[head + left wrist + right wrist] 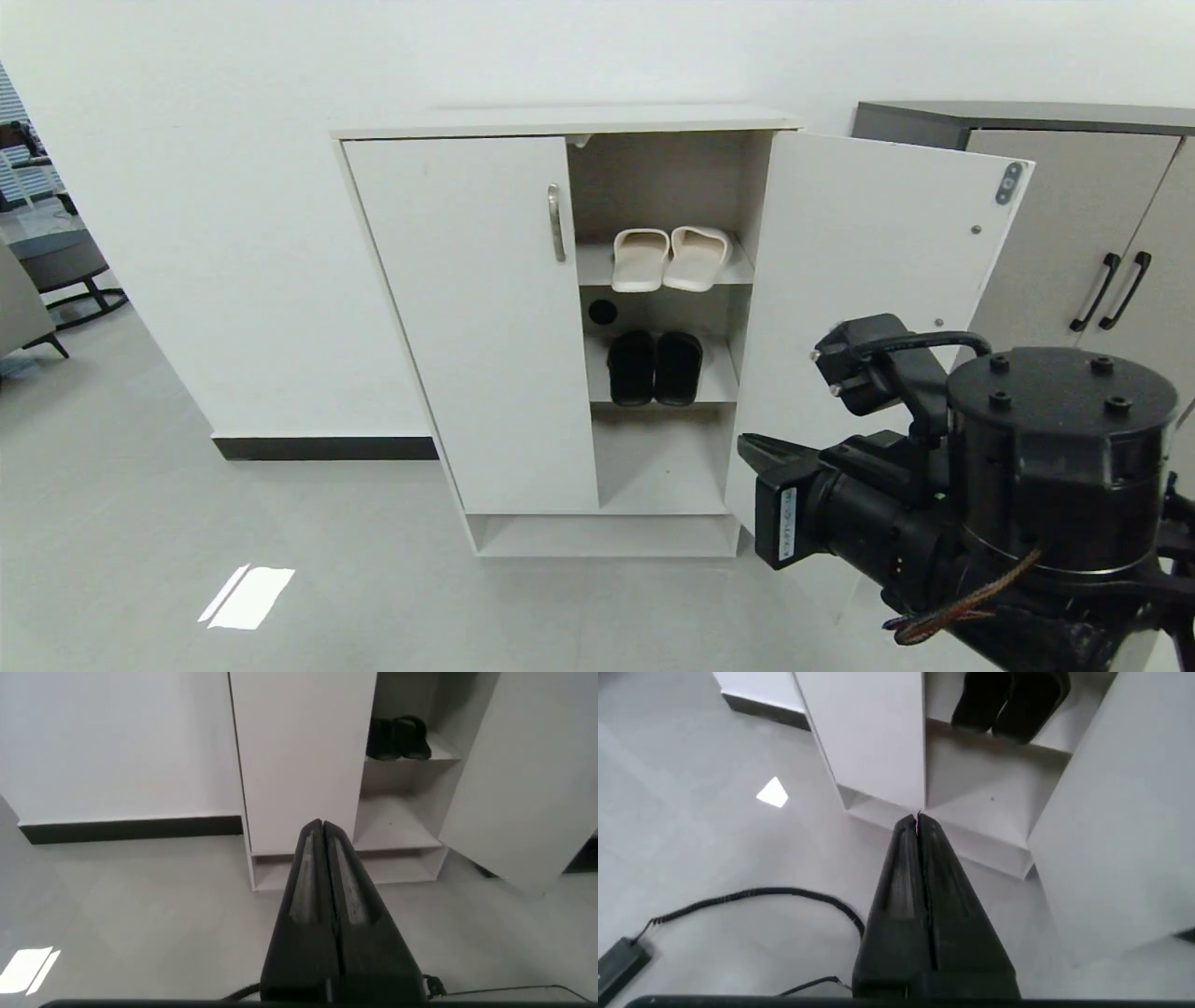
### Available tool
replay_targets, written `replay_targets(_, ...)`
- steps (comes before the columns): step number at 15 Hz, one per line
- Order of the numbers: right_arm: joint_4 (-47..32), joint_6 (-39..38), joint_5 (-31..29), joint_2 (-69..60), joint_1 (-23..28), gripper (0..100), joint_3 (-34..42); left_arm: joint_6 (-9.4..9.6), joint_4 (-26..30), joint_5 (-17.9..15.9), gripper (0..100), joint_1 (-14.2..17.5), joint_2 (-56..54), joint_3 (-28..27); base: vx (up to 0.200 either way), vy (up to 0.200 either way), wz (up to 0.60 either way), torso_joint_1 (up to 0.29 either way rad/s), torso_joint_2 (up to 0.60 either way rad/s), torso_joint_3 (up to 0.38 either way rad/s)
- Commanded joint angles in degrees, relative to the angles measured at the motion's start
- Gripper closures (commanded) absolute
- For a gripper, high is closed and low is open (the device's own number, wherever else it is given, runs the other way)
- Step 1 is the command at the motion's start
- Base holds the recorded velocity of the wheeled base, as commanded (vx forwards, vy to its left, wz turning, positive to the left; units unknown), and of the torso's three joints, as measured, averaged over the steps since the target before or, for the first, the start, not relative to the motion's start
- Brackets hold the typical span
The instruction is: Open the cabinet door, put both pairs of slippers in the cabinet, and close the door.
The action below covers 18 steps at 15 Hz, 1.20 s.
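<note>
While the right door (868, 280) hangs open: white cabinet (560, 121) stands on a grey floor (233, 523), left door (467, 327) shut.
Cream slippers (669, 259): side by side on the upper shelf (593, 266).
Black slippers (653, 368): side by side on the shelf below (720, 378).
Left gripper (321, 826): fingers pressed together, empty, facing the cabinet base.
Right gripper (918, 819): fingers pressed together, empty, near the open door.

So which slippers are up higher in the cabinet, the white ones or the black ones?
The white pair. It sits on the upper shelf, while the black pair is on the lower shelf, right beneath.
</note>
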<state>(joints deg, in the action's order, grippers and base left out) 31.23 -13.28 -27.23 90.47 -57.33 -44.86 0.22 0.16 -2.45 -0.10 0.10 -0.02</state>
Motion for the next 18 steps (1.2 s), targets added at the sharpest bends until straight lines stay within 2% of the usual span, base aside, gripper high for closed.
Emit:
replay_targets(1, 0.4, 0.3, 0.0, 0.1, 0.0, 100, 0.7, 0.04, -0.1, 0.1, 100, 0.0, 0.0, 0.0, 0.000, 0.000, 0.00, 0.000, 0.00, 0.000)
replay_targets(10, 0.6, 0.8, 0.2, -0.1, -0.1, 100, 1.4, 0.04, 0.0, 0.0, 100, 0.0, 0.0, -0.1, 0.000, 0.000, 0.00, 0.000, 0.00, 0.000)
replay_targets(14, 0.6, 0.8, 0.1, -0.1, -0.1, 100, 1.5, 0.04, 0.0, 0.1, 100, 0.0, 0.0, 0.0, 0.000, 0.000, 0.00, 0.064, -0.22, -0.228)
replay_targets(18, 0.6, 0.7, 0.1, -0.8, 0.0, 100, 1.5, 0.04, -0.1, 0.1, 100, 0.0, 0.0, 0.0, 0.000, 0.000, 0.00, 0.172, -0.50, -0.292)
